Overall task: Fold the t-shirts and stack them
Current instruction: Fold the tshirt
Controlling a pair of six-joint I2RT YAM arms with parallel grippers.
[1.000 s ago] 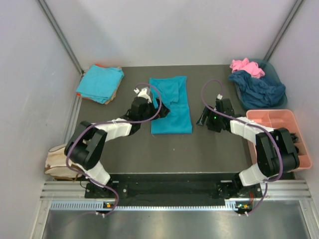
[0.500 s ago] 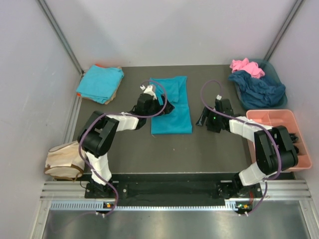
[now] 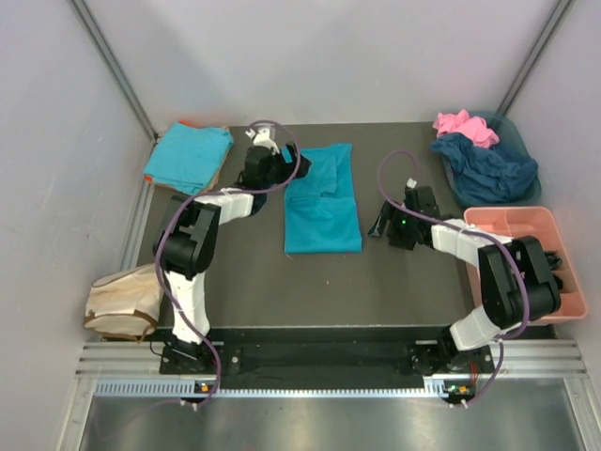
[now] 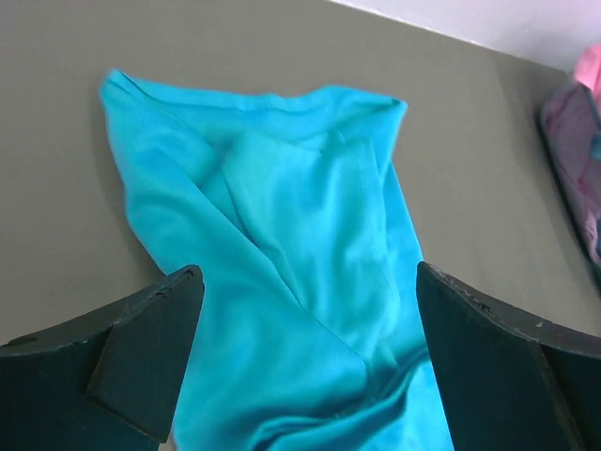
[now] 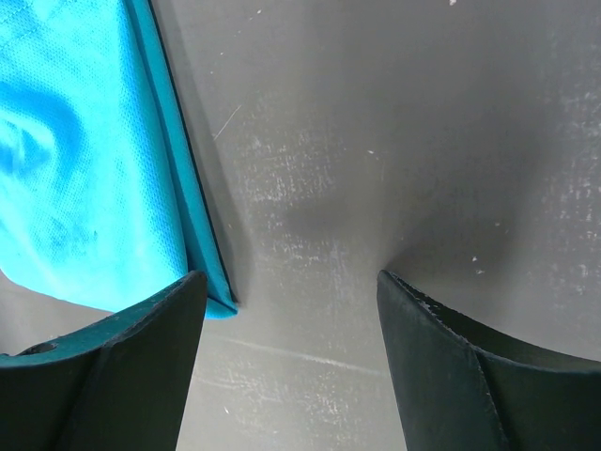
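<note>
Where it lies at the middle of the table (image 3: 235,272), the turquoise t-shirt (image 3: 322,199) is folded lengthwise into 1 narrow strip, creased at its far end. 1 folded turquoise shirt (image 3: 188,157) rests at the back left. 1 pink shirt (image 3: 462,124) and 1 navy shirt (image 3: 488,169) sit heaped at the back right. Of the 2 grippers, the left gripper (image 4: 307,272) hangs spread wide over the strip's far end, empty. The right gripper (image 5: 291,277), jaws apart and empty, sits just beside the strip's right edge. 1 pink tray (image 3: 526,218) stands at the right.

Soft cloth t-shirt (image 4: 310,244), matt scuffed table (image 5: 376,141)
</note>
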